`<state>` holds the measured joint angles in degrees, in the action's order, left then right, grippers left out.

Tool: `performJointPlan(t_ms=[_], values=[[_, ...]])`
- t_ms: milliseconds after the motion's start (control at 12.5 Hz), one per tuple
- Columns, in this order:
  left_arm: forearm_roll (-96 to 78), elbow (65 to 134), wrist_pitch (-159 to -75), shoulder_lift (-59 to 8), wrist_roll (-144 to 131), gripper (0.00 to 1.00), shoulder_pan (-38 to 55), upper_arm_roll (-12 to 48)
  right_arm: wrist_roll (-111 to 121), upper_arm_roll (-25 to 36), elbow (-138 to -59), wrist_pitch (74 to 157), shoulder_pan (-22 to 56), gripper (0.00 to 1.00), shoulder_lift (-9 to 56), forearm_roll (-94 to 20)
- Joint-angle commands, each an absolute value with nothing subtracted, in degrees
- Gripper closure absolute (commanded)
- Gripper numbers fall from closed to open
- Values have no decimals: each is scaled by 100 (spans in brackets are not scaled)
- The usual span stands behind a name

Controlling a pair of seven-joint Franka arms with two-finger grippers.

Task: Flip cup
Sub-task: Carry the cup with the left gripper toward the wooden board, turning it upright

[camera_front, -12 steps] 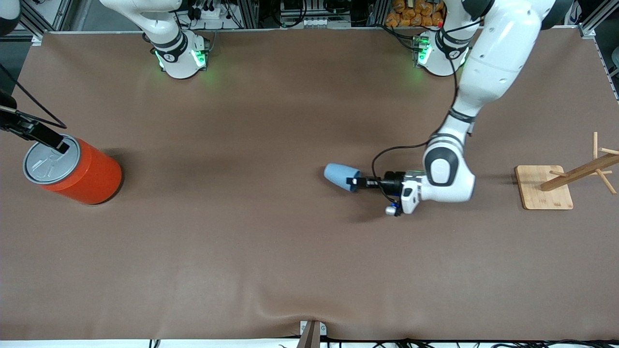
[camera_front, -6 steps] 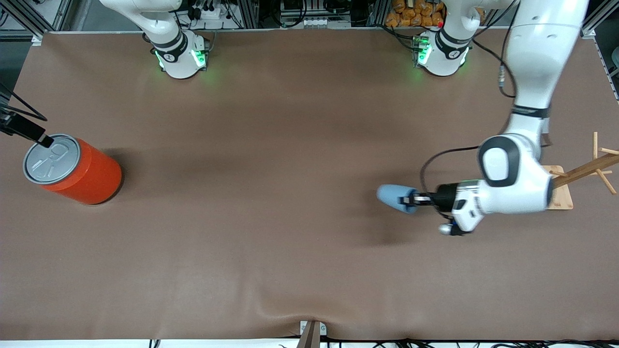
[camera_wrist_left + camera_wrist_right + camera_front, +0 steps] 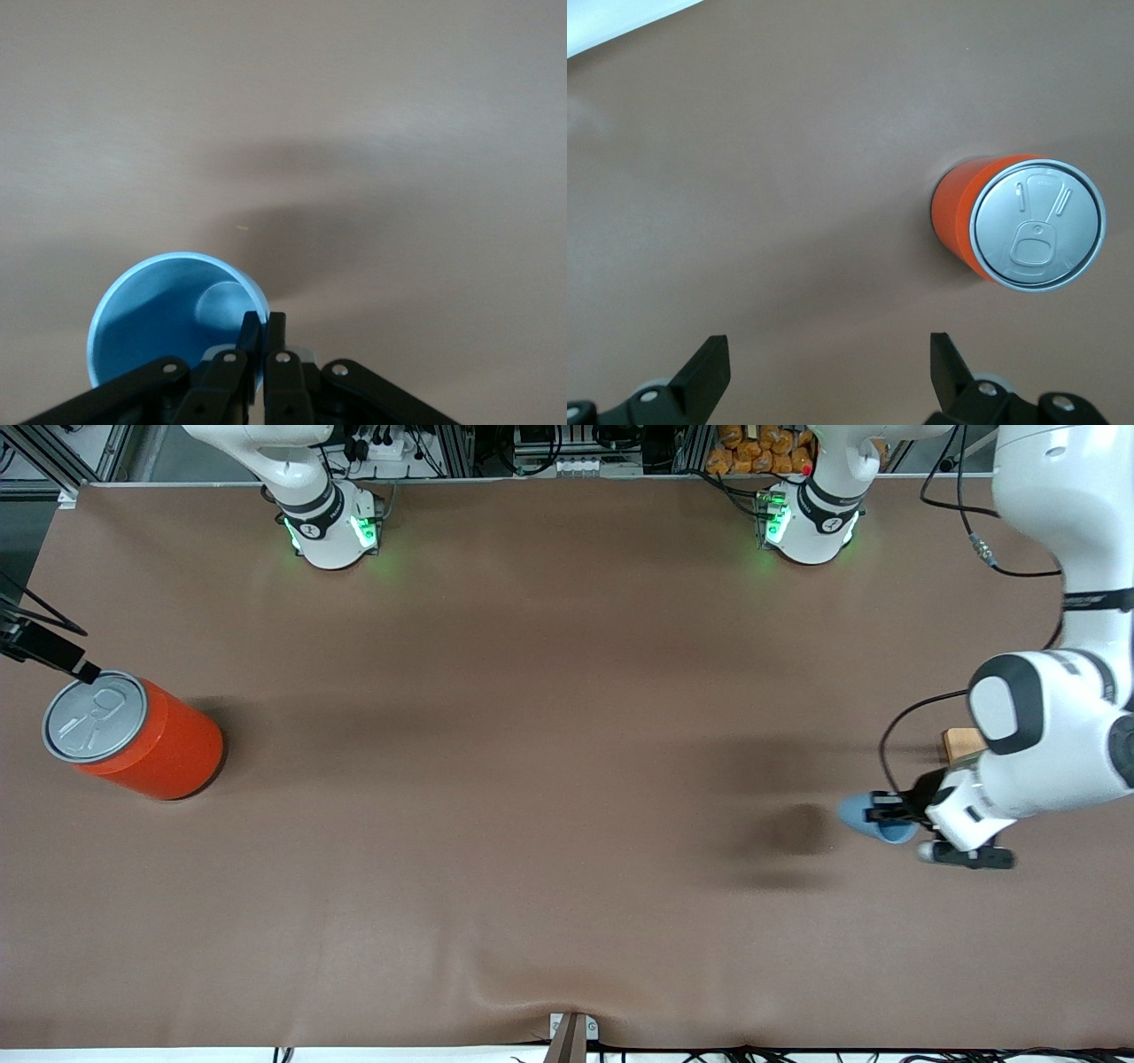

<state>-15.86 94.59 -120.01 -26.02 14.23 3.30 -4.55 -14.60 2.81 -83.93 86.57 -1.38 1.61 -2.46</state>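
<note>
The small light-blue cup [image 3: 861, 816] is held on its side above the table at the left arm's end, casting a shadow on the brown cloth. My left gripper [image 3: 888, 815] is shut on its rim, one finger inside and one outside. In the left wrist view the cup's [image 3: 159, 319] darker blue inside faces the camera, with the left gripper [image 3: 263, 320] pinching the wall. My right gripper [image 3: 826, 347] is open and empty, up in the air beside the orange can; in the front view it [image 3: 80, 666] shows at the right arm's end of the table.
A big orange can [image 3: 142, 737] with a grey pull-tab lid stands at the right arm's end; it also shows in the right wrist view [image 3: 1010, 226]. A corner of a wooden stand's base [image 3: 961, 741] shows past the left arm. Brown cloth covers the table [image 3: 532, 779].
The left arm has carried the cup from mid-table toward the left arm's end, and it now sits lower in the front view. The right gripper has drawn back from over the can's lid.
</note>
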Motion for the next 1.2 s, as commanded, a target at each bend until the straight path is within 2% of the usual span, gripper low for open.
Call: performJointPlan(t_ms=[0,241,642,882,1123], values=[[-1433,10420,-13125,-2304,1967,100,88,-413,-1389,316,-8350,8552,-62,0,106,-343],[-1406,11178,-14323,-2136,1986,100,140,-413,-1389,316,-8437,8578,-35,0,35,-334],[-1406,11899,-14545,-1671,1978,100,299,-404,-1389,316,-8455,8552,-35,0,26,-308],[-1406,12540,-15509,-1565,2030,100,403,-387,-1371,343,-8464,8543,-70,0,44,-316],[-1406,12577,-15565,-1556,2039,100,439,-387,-1371,352,-8464,8517,-35,0,44,-316]])
